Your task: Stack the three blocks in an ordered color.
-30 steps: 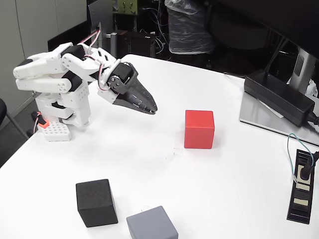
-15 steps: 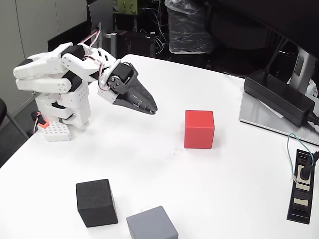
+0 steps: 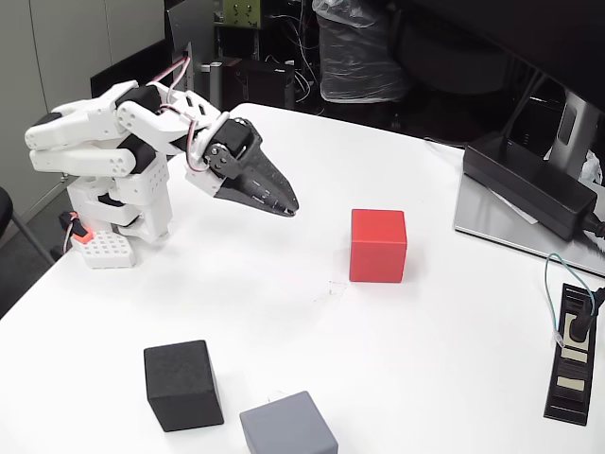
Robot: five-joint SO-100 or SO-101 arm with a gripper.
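In the fixed view a bright red block (image 3: 378,246) stands alone near the middle of the white table (image 3: 444,359). A black block (image 3: 182,385) sits at the front left, and a grey block (image 3: 288,425) lies just to its right, partly cut off by the bottom edge. The three blocks are apart from one another. My gripper (image 3: 288,208) hangs above the table at the left, its dark fingers closed together to a point aimed at the red block, holding nothing. It is well short of the red block.
The white arm base (image 3: 118,203) stands at the table's left edge. A black power brick (image 3: 529,184) rests on a grey stand at the right. A black strip with a plugged cable (image 3: 572,350) lies by the right edge. Dark clutter lies beyond the far edge.
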